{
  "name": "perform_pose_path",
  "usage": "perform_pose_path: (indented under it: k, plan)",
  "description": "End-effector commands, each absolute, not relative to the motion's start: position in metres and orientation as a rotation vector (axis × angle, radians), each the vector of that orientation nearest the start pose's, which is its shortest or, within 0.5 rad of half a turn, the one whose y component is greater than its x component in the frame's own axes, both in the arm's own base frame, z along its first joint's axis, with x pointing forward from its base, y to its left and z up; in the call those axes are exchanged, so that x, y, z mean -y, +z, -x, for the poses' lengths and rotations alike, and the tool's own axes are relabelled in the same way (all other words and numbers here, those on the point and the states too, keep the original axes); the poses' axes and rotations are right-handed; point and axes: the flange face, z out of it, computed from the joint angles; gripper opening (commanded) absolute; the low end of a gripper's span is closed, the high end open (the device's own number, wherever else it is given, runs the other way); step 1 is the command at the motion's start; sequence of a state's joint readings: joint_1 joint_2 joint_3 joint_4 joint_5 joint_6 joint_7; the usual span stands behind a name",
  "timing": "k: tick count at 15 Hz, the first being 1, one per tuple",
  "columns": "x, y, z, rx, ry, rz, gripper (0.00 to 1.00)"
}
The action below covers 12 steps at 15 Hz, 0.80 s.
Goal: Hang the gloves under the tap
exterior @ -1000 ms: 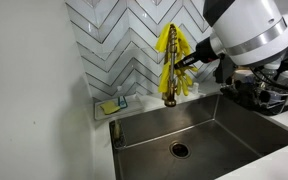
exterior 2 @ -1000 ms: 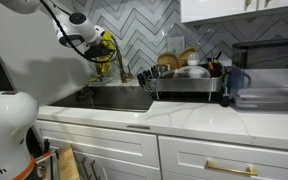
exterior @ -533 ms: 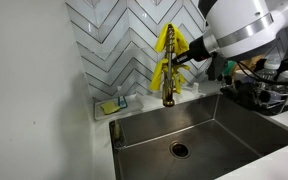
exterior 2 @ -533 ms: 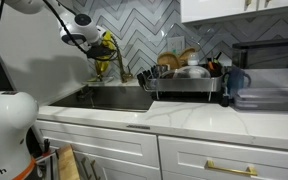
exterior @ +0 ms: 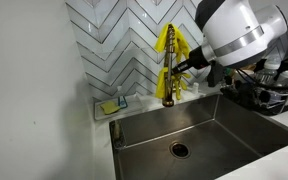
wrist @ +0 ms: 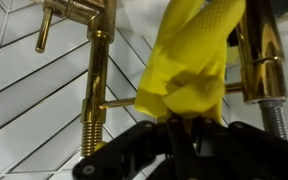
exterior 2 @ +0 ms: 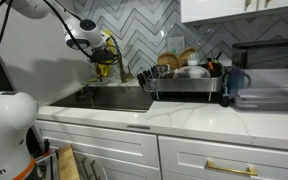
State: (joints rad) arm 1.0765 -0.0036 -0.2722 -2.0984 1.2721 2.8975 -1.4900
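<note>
The bright yellow gloves (exterior: pixel 170 50) hang draped over the brass-gold tap (exterior: pixel 168 85) at the back of the sink. They also show in an exterior view (exterior 2: pixel 106 48) and fill the middle of the wrist view (wrist: pixel 189 62). My gripper (exterior: pixel 184 66) is right beside the tap, level with the gloves' lower part. In the wrist view the black fingers (wrist: pixel 184 128) are starting to open at the gloves' lower edge. The tap's stem and springy coil (wrist: pixel 92 110) stand just left of the fingers.
A steel sink (exterior: pixel 189 130) lies below the tap. A small yellow-green sponge (exterior: pixel 110 106) sits in a holder on the ledge. A dish rack (exterior 2: pixel 187 78) full of dishes stands beside the sink. Tiled wall is close behind.
My arm has shifted slightly toward the tap and lowered a little. The gloves stay draped on the tap as the gripper starts to open.
</note>
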Motion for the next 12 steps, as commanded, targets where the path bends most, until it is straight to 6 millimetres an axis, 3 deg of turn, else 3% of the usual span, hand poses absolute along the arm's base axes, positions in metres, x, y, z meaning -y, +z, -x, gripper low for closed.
perform_pose_path:
  k: [1, 4, 8, 12]
  plan:
    - [-0.376, 0.485, -0.438, 1.303, -1.139, 1.985, 0.45]
    - [-0.373, 0.484, -0.435, 1.300, -1.117, 1.982, 0.67]
    - [-0.361, 0.468, -0.432, 1.293, -1.020, 2.042, 0.98]
    - [-0.355, 0.462, -0.431, 1.286, -0.956, 2.071, 1.00]
